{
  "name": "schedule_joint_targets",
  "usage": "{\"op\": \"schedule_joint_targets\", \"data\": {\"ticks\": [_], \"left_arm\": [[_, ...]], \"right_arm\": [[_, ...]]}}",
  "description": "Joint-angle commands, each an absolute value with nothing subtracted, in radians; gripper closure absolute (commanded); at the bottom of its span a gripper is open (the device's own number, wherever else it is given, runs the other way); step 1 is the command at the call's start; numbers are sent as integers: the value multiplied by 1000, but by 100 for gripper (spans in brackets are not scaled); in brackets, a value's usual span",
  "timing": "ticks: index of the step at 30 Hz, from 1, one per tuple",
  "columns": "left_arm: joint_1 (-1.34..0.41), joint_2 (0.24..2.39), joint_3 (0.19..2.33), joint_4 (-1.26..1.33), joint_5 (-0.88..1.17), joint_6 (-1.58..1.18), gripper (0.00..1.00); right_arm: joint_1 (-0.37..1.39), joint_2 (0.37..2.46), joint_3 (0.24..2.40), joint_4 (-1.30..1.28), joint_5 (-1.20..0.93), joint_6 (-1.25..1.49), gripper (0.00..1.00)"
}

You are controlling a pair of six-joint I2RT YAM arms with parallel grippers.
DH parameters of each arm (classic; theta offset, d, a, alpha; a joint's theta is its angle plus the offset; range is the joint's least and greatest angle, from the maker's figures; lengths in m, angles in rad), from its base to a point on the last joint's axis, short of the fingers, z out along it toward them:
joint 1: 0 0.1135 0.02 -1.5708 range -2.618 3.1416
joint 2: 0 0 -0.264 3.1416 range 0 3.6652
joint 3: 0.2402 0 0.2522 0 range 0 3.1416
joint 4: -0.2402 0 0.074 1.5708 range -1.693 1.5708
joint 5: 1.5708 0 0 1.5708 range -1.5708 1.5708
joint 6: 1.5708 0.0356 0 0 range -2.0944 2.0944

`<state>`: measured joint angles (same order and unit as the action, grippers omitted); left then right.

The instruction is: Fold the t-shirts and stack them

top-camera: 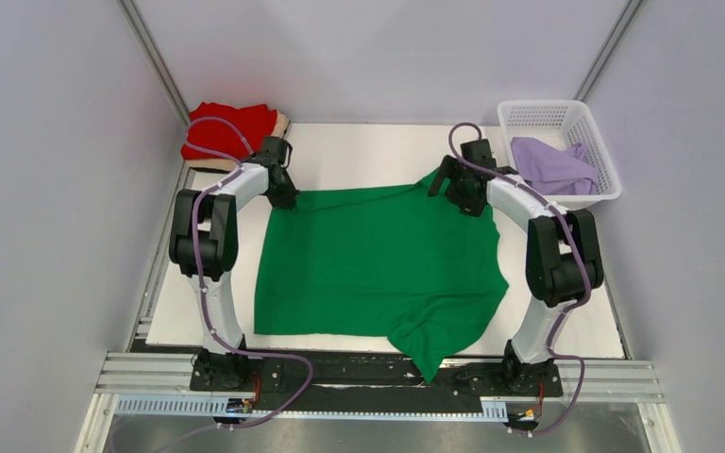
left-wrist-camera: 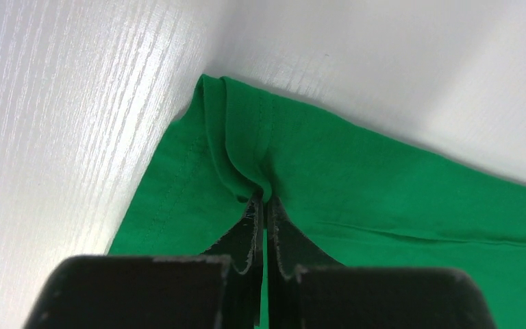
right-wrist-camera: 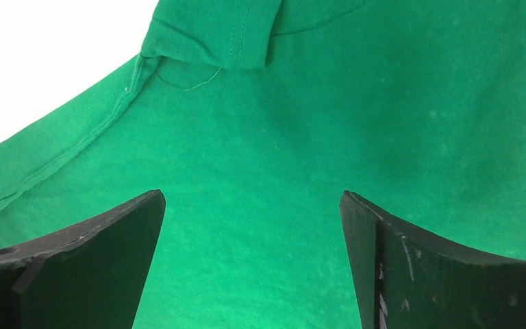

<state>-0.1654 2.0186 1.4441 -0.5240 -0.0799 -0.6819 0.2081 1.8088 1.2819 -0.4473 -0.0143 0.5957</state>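
Note:
The bright green t-shirt [top-camera: 378,260] lies spread over the middle of the white table, with a sleeve hanging off the front edge. My left gripper [top-camera: 285,195] is shut on its far left corner; the left wrist view shows the pinched cloth fold [left-wrist-camera: 246,154] at my gripper's tips [left-wrist-camera: 266,200]. My right gripper [top-camera: 461,200] is open just above the shirt's far right part near the collar; in the right wrist view green cloth [right-wrist-camera: 260,157] fills the gap between the jaws [right-wrist-camera: 252,199]. A folded red t-shirt [top-camera: 229,130] lies on a tan one [top-camera: 282,121] at the far left. The lavender t-shirt [top-camera: 552,167] lies in the basket.
The white lattice basket [top-camera: 562,115] stands at the far right corner. Grey walls close in both sides. The white table surface [top-camera: 359,151] shows behind the green shirt.

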Motion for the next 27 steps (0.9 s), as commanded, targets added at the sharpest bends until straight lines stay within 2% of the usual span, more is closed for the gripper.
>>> {"op": "schedule_joint_targets", "data": {"ticks": [1, 15, 25, 26, 27], "left_arm": [[-159, 1932, 1453, -458, -87, -713, 100], [-105, 2036, 1627, -453, -116, -795, 100], [-84, 2213, 1868, -553, -146, -828, 100], [-81, 2233, 1896, -572, -157, -832, 98], [-81, 2250, 1918, -583, -160, -834, 90]], "right_arm": [[205, 1853, 1354, -398, -47, 578, 0], [206, 2003, 1511, -368, -106, 577, 0], [205, 2126, 1628, -355, -94, 576, 0], [205, 2141, 1641, -355, -90, 575, 0], [204, 2154, 1656, -353, -85, 575, 0]]}}
